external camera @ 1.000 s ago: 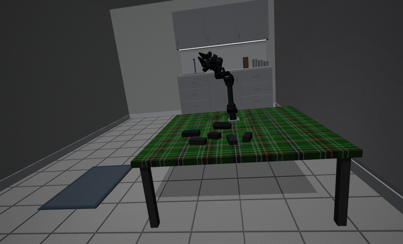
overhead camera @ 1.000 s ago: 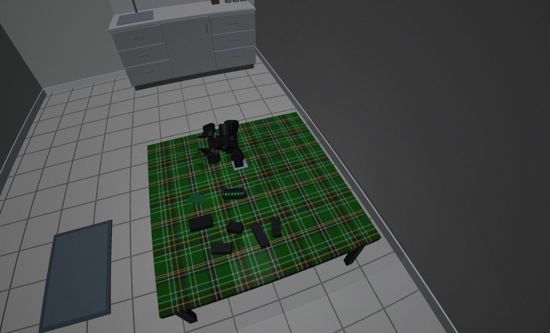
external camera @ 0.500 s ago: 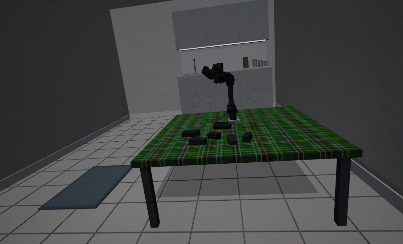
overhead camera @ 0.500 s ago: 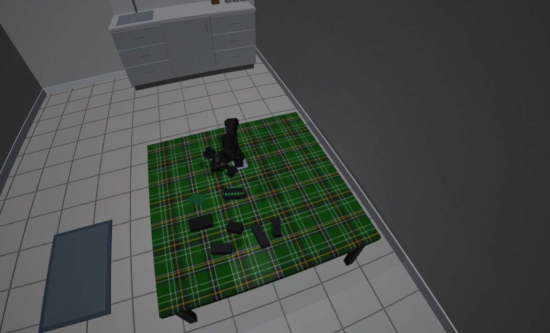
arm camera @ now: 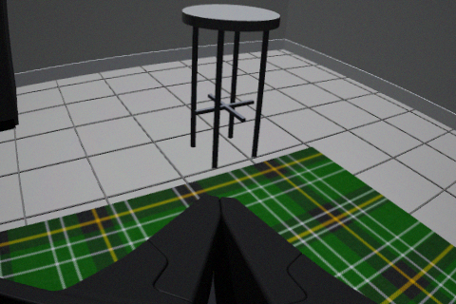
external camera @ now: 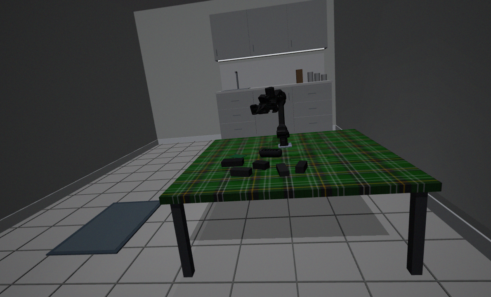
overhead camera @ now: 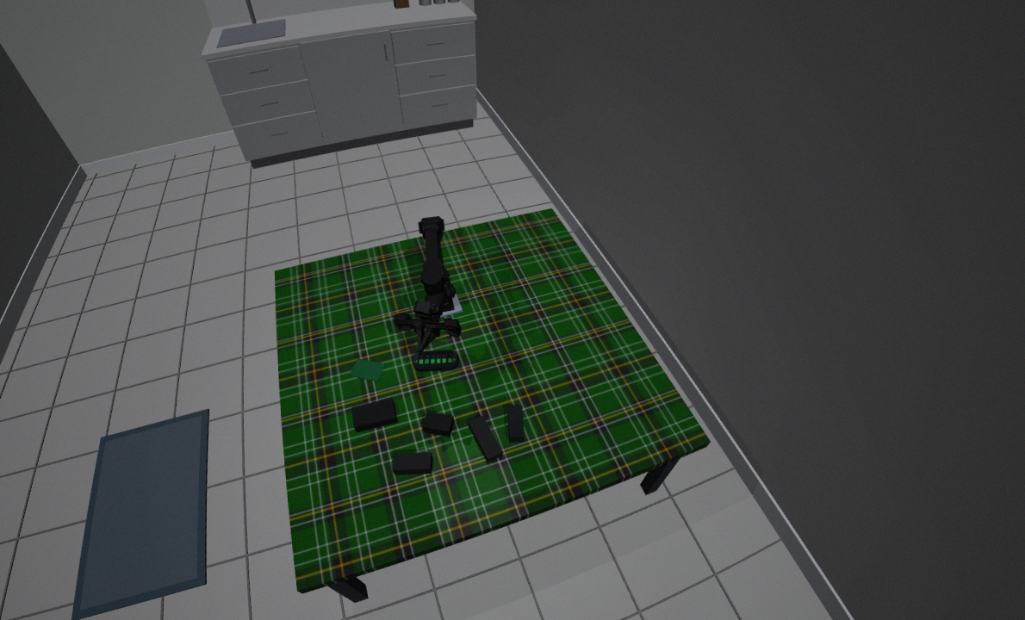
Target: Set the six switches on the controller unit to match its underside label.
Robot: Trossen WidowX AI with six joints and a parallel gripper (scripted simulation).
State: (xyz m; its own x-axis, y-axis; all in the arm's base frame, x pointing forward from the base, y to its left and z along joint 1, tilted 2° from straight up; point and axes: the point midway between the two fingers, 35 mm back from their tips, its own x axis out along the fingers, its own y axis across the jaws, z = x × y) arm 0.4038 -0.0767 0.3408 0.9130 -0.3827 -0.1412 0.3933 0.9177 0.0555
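Seen from the top, a blue mat (overhead camera: 145, 512) (external camera: 105, 229) lies on the floor well to the left of the fingers, past the edge of the plaid worktop (overhead camera: 578, 369) (external camera: 354, 166) (arm camera: 356, 190). A thin green board (overhead camera: 367, 369) (external camera: 238, 156) lies lower than the fingers and to their left. Next come the widest block (overhead camera: 374, 414) (external camera: 232, 162) and the front block (overhead camera: 412, 462) (external camera: 241, 171), both dark, below the fingers and nearer the exterior camera. The fingers (overhead camera: 422, 350) (external camera: 253, 109) are closed, tips together, with nothing between them, high above the worktop. The unit (overhead camera: 435, 361) (external camera: 270, 152) sits below them, apart from them, its switches upward; six green patches show, but which ends are pressed I cannot tell. The small block (overhead camera: 437, 424) (external camera: 260, 165) lies beyond the unit from the arm base (overhead camera: 456, 310) (external camera: 289, 145), which stands above and slightly right of the fingers. Farther right of them lie the long block (overhead camera: 485, 438) (external camera: 282, 169) and the narrow block (overhead camera: 514, 423) (external camera: 301, 166). Past the fingertips, the wrist view shows a round stool (arm camera: 231, 13) beyond the worktop.
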